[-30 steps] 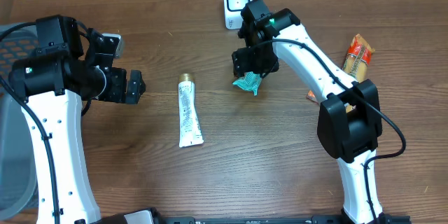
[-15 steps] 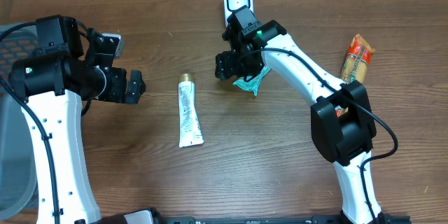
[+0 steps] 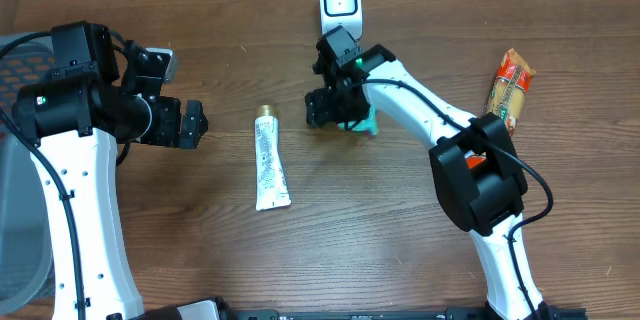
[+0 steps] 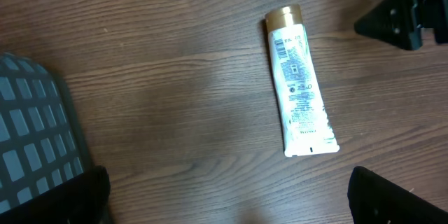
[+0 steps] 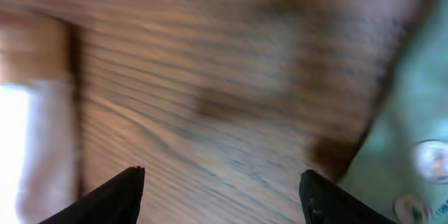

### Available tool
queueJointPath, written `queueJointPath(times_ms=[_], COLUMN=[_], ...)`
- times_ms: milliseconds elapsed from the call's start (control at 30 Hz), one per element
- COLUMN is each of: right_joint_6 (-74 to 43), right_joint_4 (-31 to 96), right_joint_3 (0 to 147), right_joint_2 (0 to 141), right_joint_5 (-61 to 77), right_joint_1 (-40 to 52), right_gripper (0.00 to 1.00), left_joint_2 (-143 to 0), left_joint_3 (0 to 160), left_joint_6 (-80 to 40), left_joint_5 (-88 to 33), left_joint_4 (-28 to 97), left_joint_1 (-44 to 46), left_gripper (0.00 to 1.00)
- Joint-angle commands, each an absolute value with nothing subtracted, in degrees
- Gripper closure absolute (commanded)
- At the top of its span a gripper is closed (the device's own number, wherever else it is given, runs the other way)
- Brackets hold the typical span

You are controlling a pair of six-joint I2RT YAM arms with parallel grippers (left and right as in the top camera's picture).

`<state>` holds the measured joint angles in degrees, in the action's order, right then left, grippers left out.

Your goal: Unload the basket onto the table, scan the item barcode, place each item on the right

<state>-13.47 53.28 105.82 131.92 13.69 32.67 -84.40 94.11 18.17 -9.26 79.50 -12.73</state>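
Since our right fingers (image 5: 119, 197) gape over bare tabletop (image 5: 210, 77) with the teal packet (image 5: 420, 98) just outside them, and our left fingers (image 4: 381, 197) hang spread and empty, we could close on nothing.

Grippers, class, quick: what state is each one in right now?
Left gripper: open, holding nothing.
Right gripper: open, holding nothing; the teal packet lies just outside it.

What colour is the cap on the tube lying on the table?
The cap is gold, the tube white; clearest in the left wrist view.
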Motion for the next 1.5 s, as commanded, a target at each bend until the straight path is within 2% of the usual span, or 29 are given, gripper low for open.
queueJointPath(times_ms=[0, 300, 533, 700, 867, 1000, 1100, 1133, 1167, 1267, 1333, 1400, 1467], right_joint_6=[-12.10, -7.01, -8.47, -3.07, -2.07, -1.85, -1.93, -2.39, -3.31, -7.62, -10.24, -10.90, -11.16], right_joint_4=[54.72, 66.83, 64.14, 60.49, 57.93, 58.13, 57.28, 56.86, 56.60, 53.95, 51.86, 50.28, 49.76], right_joint_3=[104.49, 106.98, 106.96, 105.69, 104.95, 104.88, 103.39, 102.74, 102.28, 99.50, 97.49, 96.01, 95.59], right_joint_2=[132.57, 128.22, 121.36, 124.79, 129.43, 132.35, 132.79, 132.79, 132.79, 132.88, 132.88, 132.88, 132.88], right_joint_5=[8.75, 10.28, 12.25, 23.97, 30.63, 33.65, 35.92, 35.90, 35.64, 34.13, 33.21, 33.10, 33.08], right_joint_1=[32.60, 30.46, 23.07, 15.90, 13.19, 13.26, 14.09, 14.52, 14.92, 15.79, 15.92, 15.92, 15.92], right_gripper=[0.26, 0.23, 0.15, 0.16, 0.21, 0.30, 0.45, 0.55, 0.60, 0.64, 0.75, 0.92, 0.96], left_joint_2=[-83.90, -83.90, -83.90, -83.90, -83.90, -83.90, -83.90, -83.90, -83.90, -83.90, -83.90, -83.90, -83.90], left_joint_3=[94.54, 94.54, 94.54, 94.54, 94.54, 94.54, 94.54, 94.54, 94.54, 94.54, 94.54, 94.54, 94.54], left_joint_6=[18.20, 18.20, 18.20, 18.20, 18.20, 18.20, 18.20, 18.20, 18.20, 18.20, 18.20, 18.20, 18.20], left_joint_5=[-9.93, -9.93, -9.93, -9.93, -9.93, -9.93, -9.93, -9.93, -9.93, -9.93, -9.93, -9.93, -9.93], left_joint_4=[79.44, 79.44, 79.44, 79.44, 79.42, 79.44, 79.42, 79.44, 79.44, 79.44, 79.44, 79.44, 79.44], left_joint_1=[-12.69, -12.69, -12.67, -12.69, -12.69, -12.67, -12.67, -12.67, -12.67, -12.67, -12.67, -12.67, -12.67], left_gripper=[0.00, 0.00, 0.00, 0.01, 0.00, 0.00, 0.00, 0.00, 0.00, 0.00, 0.00, 0.00, 0.00])
